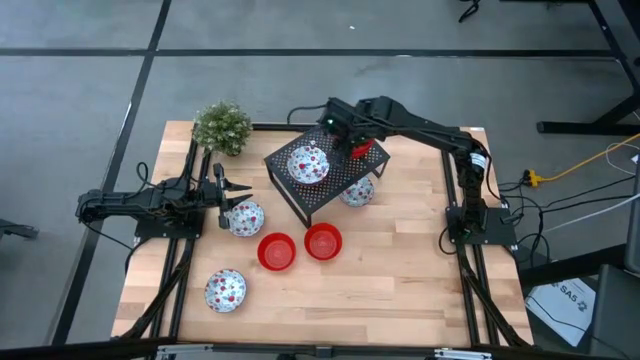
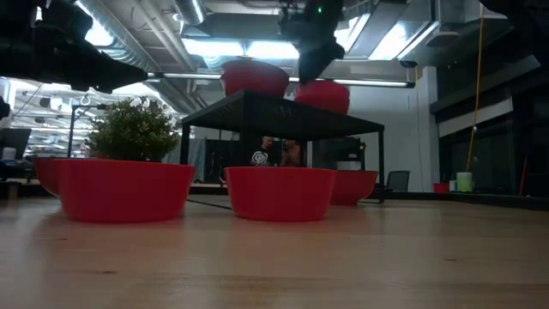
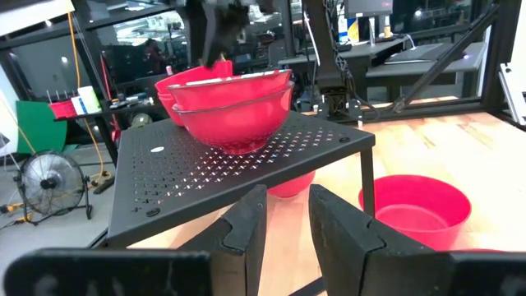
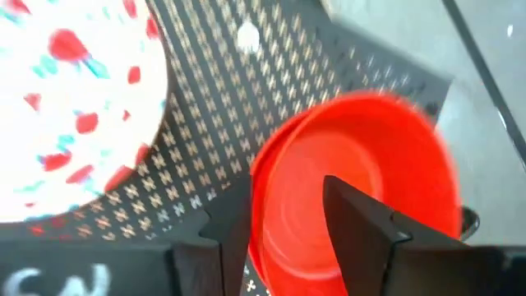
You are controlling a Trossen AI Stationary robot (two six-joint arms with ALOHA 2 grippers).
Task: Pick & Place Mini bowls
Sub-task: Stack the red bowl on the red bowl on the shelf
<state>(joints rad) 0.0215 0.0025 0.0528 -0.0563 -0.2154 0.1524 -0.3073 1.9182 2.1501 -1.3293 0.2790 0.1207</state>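
A black perforated rack [image 1: 320,195] stands mid-table. On its top sit a speckled mini bowl [image 1: 308,165] and a plain red mini bowl [image 1: 362,150]. My right gripper [image 1: 352,148] reaches from the right over the rack's far corner and is part open at that red bowl [image 4: 370,164]. My left gripper [image 1: 238,192] is open at the table's left, level with the rack [image 3: 189,173], beside another speckled bowl [image 1: 245,217]. Two red bowls [image 1: 277,251] [image 1: 323,241] and a speckled one [image 1: 226,290] rest on the wood. One more speckled bowl [image 1: 357,192] lies under the rack. My right gripper straddles the red bowl's rim [image 4: 261,197], one finger outside the wall and one finger [image 4: 353,222] inside the hollow. It comes from above, pointing down. The bowl [image 3: 185,80] sits tilted, its side at the gripper higher; its underside [image 2: 324,105] is at the rack top.
A small green plant [image 1: 222,127] stands at the far left corner of the table. Cables run off the right side. Open wood lies along the near edge and on the right half of the table.
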